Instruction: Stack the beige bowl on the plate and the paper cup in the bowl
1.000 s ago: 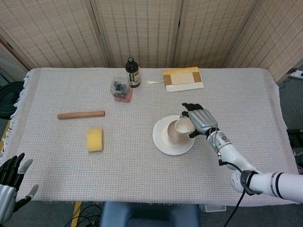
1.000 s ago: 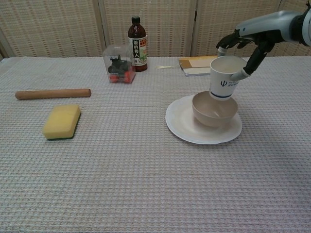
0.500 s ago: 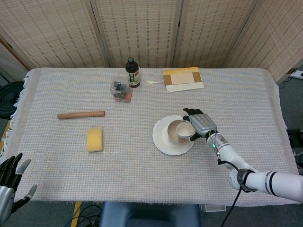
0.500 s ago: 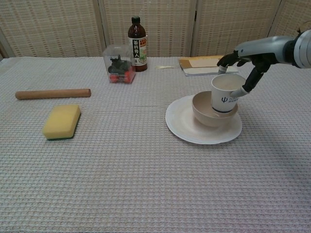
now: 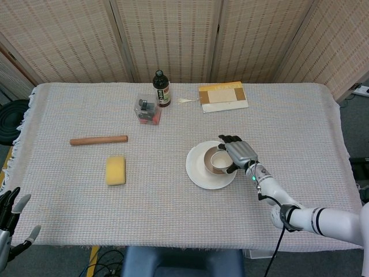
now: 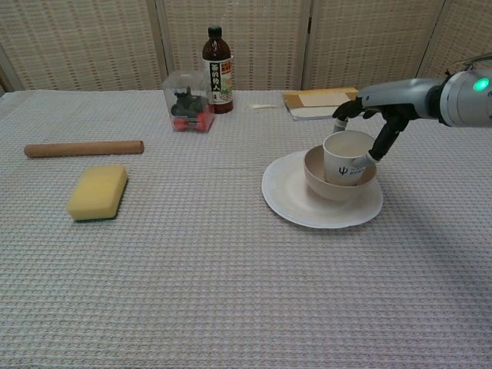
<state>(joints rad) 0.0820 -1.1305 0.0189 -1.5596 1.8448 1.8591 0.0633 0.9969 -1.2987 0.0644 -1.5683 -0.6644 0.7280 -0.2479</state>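
The white plate (image 6: 296,209) (image 5: 196,173) lies right of the table's middle, and the beige bowl (image 6: 329,186) (image 5: 206,163) stands on it. The paper cup (image 6: 343,157) (image 5: 219,161) sits upright down in the bowl, its printed mark facing the chest view. My right hand (image 6: 372,119) (image 5: 237,153) grips the cup at its rim and far side, thumb against the cup's right wall. My left hand (image 5: 10,222) hangs with spread fingers off the table's near left corner, holding nothing.
A yellow sponge (image 6: 98,191) and a wooden rolling pin (image 6: 83,147) lie at the left. A dark bottle (image 6: 217,71), a clear plastic box with a toy (image 6: 187,104) and a cardboard packet (image 6: 317,102) stand along the far side.
My right hand has lowered the paper cup from above the bowl down into it. The left hand has stayed about where it was at the frame's corner.
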